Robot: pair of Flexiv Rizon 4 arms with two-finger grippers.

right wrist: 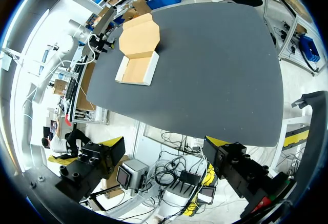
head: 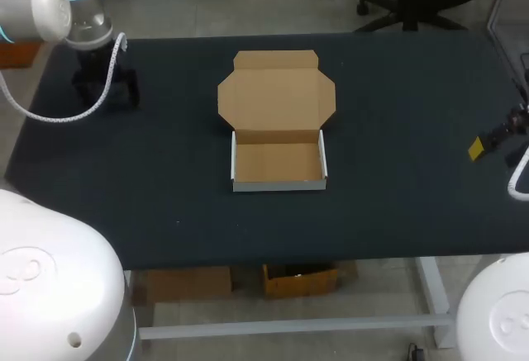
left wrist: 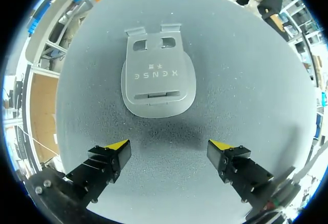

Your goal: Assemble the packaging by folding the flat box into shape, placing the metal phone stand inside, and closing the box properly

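Box [head: 278, 130] lies open, well inside table [head: 413, 146] edges.

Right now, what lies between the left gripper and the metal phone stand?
Nothing: in the left wrist view only bare table separates the open left gripper from the metal phone stand ahead of it.

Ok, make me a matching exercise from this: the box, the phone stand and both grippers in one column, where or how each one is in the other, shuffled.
Things:
1. box
2. phone stand
3. left gripper
4. right gripper

States:
A. grey, lying flat on the table
B. open at the table's right side, far from the box
C. mid-table, lid open, empty
D. open at the table's far left, stand just ahead of it

Pairs: 1-C, 2-A, 3-D, 4-B.
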